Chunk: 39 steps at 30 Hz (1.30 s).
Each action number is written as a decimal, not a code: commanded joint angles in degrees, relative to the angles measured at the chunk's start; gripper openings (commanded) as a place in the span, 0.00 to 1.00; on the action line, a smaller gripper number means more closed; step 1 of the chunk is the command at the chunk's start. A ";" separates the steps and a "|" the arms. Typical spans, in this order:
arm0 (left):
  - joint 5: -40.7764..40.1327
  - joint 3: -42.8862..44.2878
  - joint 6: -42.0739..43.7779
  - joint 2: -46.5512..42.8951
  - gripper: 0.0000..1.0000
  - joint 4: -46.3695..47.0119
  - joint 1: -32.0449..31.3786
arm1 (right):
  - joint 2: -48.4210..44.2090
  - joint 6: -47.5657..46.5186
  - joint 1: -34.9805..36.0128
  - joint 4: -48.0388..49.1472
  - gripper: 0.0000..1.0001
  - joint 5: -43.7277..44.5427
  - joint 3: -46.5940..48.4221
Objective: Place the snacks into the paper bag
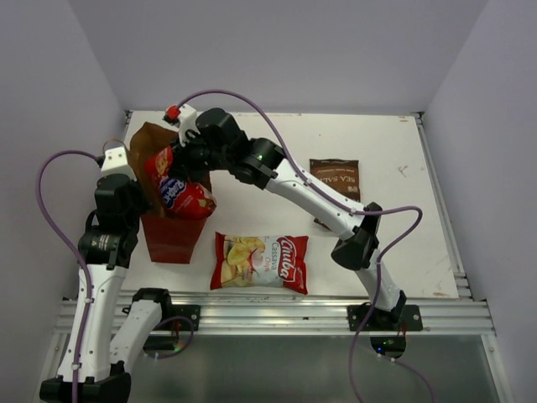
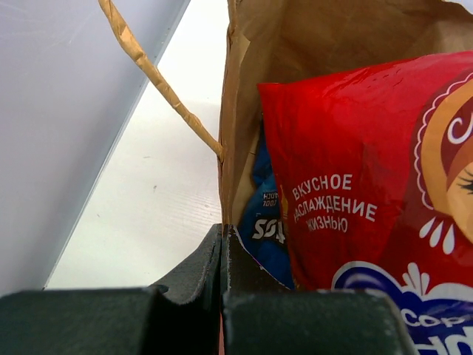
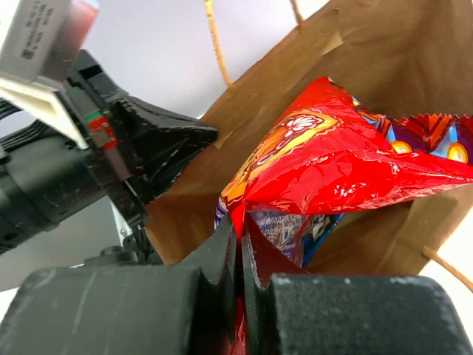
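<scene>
**Right pincer** (image 3: 238,222): the jaws are fully closed on the edge of the glossy red crinkly chip bag with the blue oval logo (image 3: 325,163). The bag extends forward of the fingertips. It sits partly inside the mouth of the tall paper gift bag, red outside and brown kraft inside (image 3: 384,44), and its upper part projects above the rim. Beneath it, inside, lies the glossy blue chip bag (image 2: 266,222).

**Left pincer** (image 2: 223,238): the jaws are closed on the paper bag's rim wall. The thin twisted string handle (image 2: 148,70) rises just beyond the tips.

**Handling (judged):** The pack is air-filled film. It is light and slippery, and its contents are brittle. Grip the flat sealed seam, not the pillow. The paper wall looks thin and likely to crease.

**Remaining:** The red-white cassava chip bag (image 1: 260,262) and the dark brown sea-salt chip bag (image 1: 335,178) lie on the white table (image 1: 386,143), well apart from both pincers.
</scene>
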 commanded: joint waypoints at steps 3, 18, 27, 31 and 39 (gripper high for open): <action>0.15 -0.14 -0.12 -0.43 0.00 2.44 -0.15 | -0.47 1.86 0.35 7.96 0.00 -3.05 5.94; 0.42 -0.23 -0.12 0.19 0.00 2.62 -0.24 | 6.32 -1.29 3.69 15.97 0.99 0.01 9.29; 0.33 -0.32 -0.12 -0.16 0.00 2.62 -0.15 | -21.58 -13.07 4.92 12.03 0.99 13.00 -9.82; 0.15 -0.23 -0.21 -0.25 0.00 2.53 -0.15 | -36.87 -12.38 4.92 15.51 0.99 22.41 -37.93; 1.47 -0.23 0.05 -0.51 0.00 2.88 -0.15 | -48.88 -2.54 4.92 15.88 0.99 34.63 -78.47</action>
